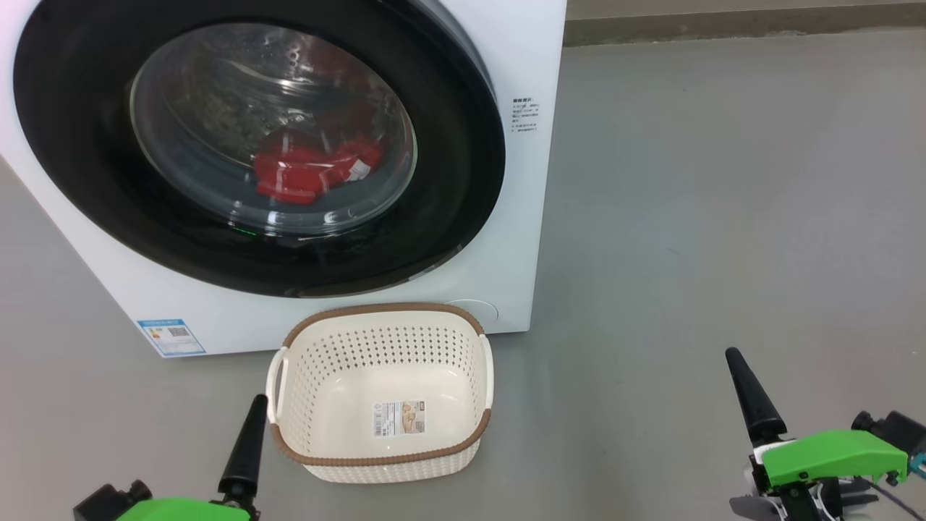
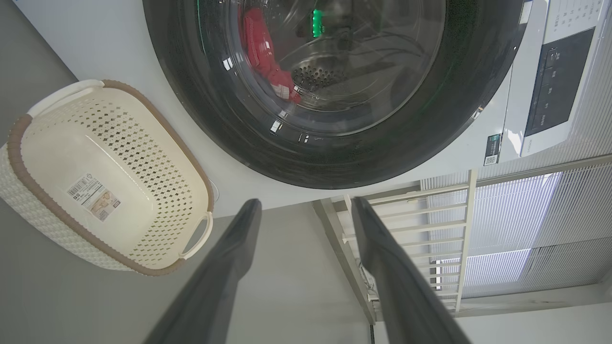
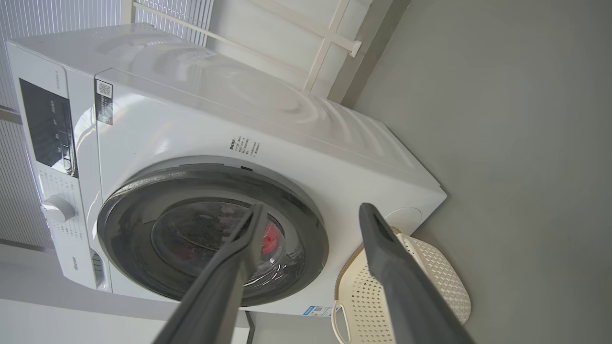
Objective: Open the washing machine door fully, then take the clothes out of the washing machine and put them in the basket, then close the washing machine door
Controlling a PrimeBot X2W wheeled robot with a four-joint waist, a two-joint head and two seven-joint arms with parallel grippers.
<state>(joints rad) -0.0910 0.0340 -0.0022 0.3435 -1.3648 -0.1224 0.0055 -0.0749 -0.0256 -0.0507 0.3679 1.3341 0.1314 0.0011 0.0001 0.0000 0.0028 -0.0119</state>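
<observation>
The washing machine (image 1: 522, 217) stands white and boxy at the upper left of the head view. Its washing machine door (image 1: 463, 181), a round black rim around bulging glass, lies shut against the front. Red clothes (image 1: 304, 170) show through the glass at the drum's bottom. The basket (image 1: 376, 311) sits on the floor just before the machine with nothing but a label inside. My left gripper (image 2: 306, 203) is open, low and left of the basket, holding nothing. My right gripper (image 3: 313, 206) is open too, far to the basket's right.
Grey floor (image 1: 723, 217) spreads wide to the machine's right, up to a wall skirting (image 1: 723, 25). A blue energy label (image 1: 171, 336) marks the machine's lower front corner. A white railing (image 2: 430, 229) with blinds stands behind the machine.
</observation>
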